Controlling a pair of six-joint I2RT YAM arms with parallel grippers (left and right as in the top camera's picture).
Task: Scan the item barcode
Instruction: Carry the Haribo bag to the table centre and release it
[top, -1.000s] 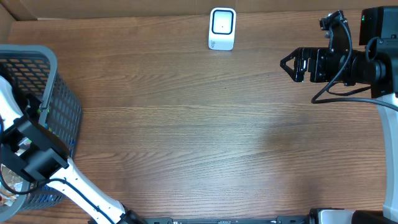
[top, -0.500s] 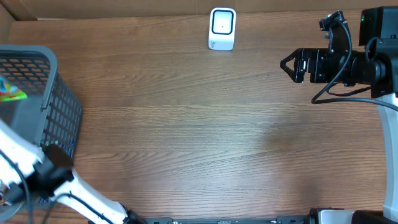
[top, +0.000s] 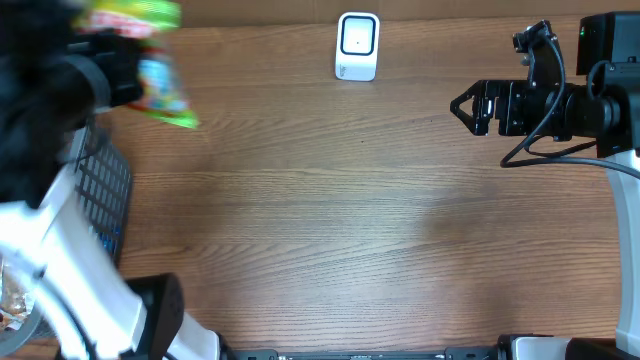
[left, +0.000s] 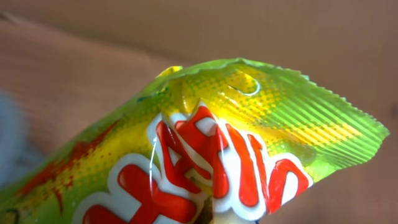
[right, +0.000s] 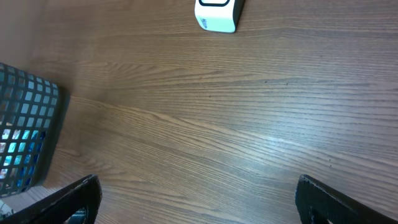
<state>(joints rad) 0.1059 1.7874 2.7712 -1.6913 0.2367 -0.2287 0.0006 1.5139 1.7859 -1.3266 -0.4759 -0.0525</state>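
Note:
The item is a green-yellow snack bag (top: 160, 75) with red and white lettering, blurred, held high at the far left of the overhead view. My left gripper (top: 118, 72) is shut on it. The bag (left: 211, 137) fills the left wrist view and hides the fingers; no barcode shows on this face. The white scanner (top: 357, 45) stands at the table's far edge and also shows in the right wrist view (right: 217, 14). My right gripper (top: 462, 105) hovers at the right, open and empty, its fingertips (right: 81, 196) wide apart over bare wood.
A dark mesh basket (top: 108, 185) stands at the table's left edge, mostly hidden by my left arm; its corner shows in the right wrist view (right: 28, 118). A cardboard wall runs along the far side.
My left arm has come up out of the basket with the snack bag and swung it to the top left, close to the camera. The right arm has not moved.

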